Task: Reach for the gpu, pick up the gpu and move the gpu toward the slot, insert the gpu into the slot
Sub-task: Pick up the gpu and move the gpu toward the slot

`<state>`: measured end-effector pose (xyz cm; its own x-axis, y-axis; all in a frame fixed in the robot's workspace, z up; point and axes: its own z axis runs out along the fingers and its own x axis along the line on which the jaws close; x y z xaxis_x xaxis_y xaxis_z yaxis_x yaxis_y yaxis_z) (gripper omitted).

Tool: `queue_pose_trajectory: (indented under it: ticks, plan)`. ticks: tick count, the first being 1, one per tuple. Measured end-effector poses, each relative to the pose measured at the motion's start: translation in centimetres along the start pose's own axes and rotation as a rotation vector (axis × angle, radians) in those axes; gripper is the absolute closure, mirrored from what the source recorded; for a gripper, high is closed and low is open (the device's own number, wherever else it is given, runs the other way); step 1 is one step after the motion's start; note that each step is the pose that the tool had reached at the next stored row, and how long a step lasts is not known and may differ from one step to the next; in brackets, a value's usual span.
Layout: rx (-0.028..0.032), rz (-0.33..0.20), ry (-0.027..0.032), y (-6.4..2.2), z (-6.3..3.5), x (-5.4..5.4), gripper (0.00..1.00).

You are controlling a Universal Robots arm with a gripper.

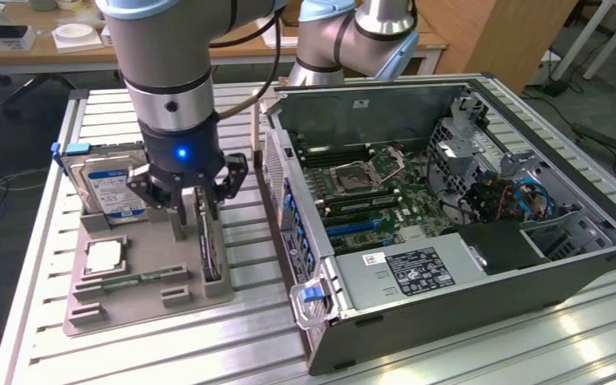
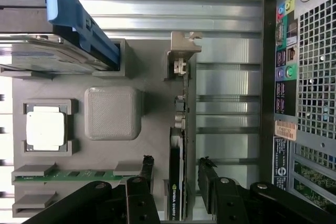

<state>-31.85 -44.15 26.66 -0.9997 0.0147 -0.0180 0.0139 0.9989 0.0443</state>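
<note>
The gpu (image 1: 212,255) is a thin dark card standing on edge in a groove of the grey holder tray (image 1: 126,309), with its silvery bracket (image 2: 181,53) at the far end. My gripper (image 1: 195,215) hangs directly over the card's middle and is open. In the wrist view its two black fingers (image 2: 147,170) straddle the gpu (image 2: 177,192), with a gap on each side. The slot (image 1: 354,228) is a blue strip on the green motherboard inside the open computer case (image 1: 565,265), to the exterior view's right of the tray.
The holder tray (image 2: 157,145) also carries a blue-labelled hard drive (image 1: 110,186) with a blue bracket, a silver processor chip (image 1: 105,257) and a green memory stick (image 1: 137,281). The case's perforated rear panel (image 2: 310,93) stands close beside the tray. Everything rests on a ribbed metal table (image 1: 233,353).
</note>
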Motion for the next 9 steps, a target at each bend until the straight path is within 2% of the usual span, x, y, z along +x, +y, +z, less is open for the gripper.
queue_pose_trajectory:
  ticks: [9]
  plan:
    - [0.0,0.0,0.0001,-0.03,0.62,0.01,0.53]
